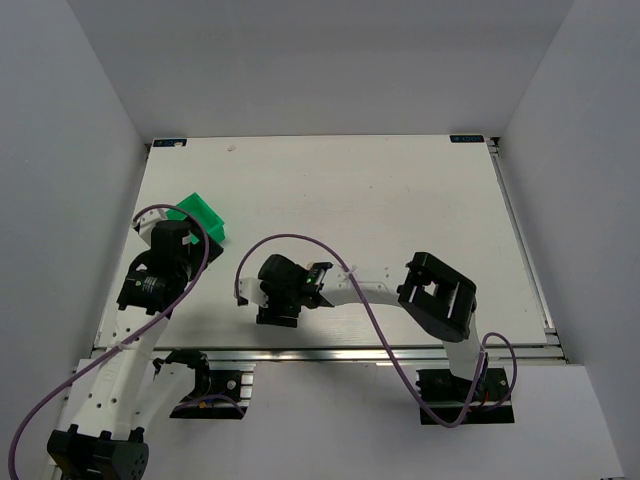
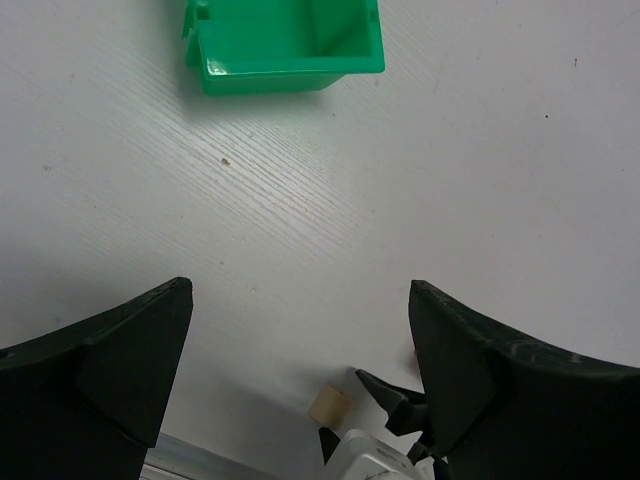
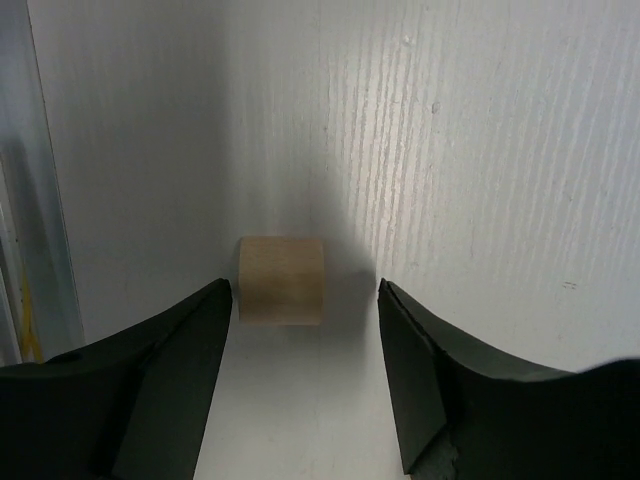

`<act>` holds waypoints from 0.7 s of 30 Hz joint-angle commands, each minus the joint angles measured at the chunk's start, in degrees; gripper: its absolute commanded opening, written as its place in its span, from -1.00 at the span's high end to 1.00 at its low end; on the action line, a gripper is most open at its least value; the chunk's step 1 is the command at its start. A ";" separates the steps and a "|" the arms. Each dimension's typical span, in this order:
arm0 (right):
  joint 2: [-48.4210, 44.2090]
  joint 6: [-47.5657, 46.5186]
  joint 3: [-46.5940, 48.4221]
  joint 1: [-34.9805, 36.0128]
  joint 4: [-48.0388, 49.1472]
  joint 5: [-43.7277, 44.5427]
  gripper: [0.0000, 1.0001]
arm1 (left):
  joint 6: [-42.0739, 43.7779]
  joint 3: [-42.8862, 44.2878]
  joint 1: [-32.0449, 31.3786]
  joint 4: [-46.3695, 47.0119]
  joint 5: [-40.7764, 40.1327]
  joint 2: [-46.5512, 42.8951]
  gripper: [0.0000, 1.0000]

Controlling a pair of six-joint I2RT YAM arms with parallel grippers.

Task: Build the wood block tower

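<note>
A pale beige wooden cube [image 3: 282,280] lies on the white table just ahead of my right gripper [image 3: 305,300], nearer its left finger. That gripper is open and empty, low over the table near the front edge [image 1: 270,305]. The cube also shows in the left wrist view [image 2: 330,405], next to the right gripper's fingertips [image 2: 392,398]. My left gripper [image 2: 300,300] is wide open and empty, above the table by the green bin [image 1: 172,250]. No stacked tower or grey-brown cube is in view.
A green plastic bin [image 1: 200,215] stands at the left of the table; it looks empty in the left wrist view [image 2: 285,60]. The aluminium front rail [image 3: 20,200] runs close beside the cube. Purple cables loop over both arms.
</note>
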 commanded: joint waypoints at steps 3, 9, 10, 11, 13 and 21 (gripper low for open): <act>0.53 0.78 2.89 -0.17 0.12 -2.62 -0.22 | 0.57 -0.76 0.35 1.65 0.71 -0.32 -0.96; -2.98 1.82 2.19 -0.17 0.55 -4.91 0.46 | 0.83 -0.76 0.18 1.47 0.97 -0.67 -0.96; -3.69 2.09 2.28 -0.26 0.81 -4.04 0.55 | 0.83 -0.76 0.18 1.56 0.97 -0.85 -0.96; -4.39 2.01 2.89 -0.43 0.21 -3.86 0.57 | 0.83 -0.76 0.09 1.65 0.97 -1.02 -0.96; -6.85 1.31 3.42 -1.13 -0.15 -2.98 0.58 | 1.18 -0.85 0.18 1.83 1.41 -1.11 -0.96; -14.67 -3.61 8.78 -7.28 -6.04 -0.07 0.60 | 2.41 -0.94 0.09 2.96 2.55 -0.50 -0.96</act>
